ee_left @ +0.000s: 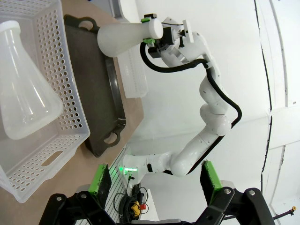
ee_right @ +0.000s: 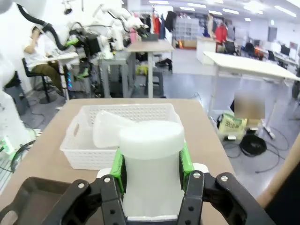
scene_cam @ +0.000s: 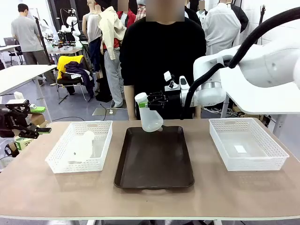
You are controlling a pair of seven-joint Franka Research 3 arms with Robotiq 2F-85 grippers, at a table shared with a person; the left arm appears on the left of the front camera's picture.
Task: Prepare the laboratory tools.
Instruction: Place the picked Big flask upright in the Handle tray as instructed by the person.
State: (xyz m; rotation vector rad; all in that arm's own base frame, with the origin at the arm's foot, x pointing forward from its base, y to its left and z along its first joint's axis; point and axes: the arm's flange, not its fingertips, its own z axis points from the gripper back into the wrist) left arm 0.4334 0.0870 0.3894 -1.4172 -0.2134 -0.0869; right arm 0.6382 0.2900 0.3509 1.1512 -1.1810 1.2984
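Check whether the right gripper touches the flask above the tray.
Touching. In the right wrist view, the green pads of the right gripper press both sides of the flask neck.

The front view looks across the whole light brown worktop [scene_cam: 234,197] from its near side. The left wrist view, rolled sideways, faces it from beyond one end. The right wrist view sits close behind the right claw [ee_right: 152,166], clamped on a translucent white conical flask [ee_right: 151,140]. All share the white perforated plastic basket [scene_cam: 107,140].
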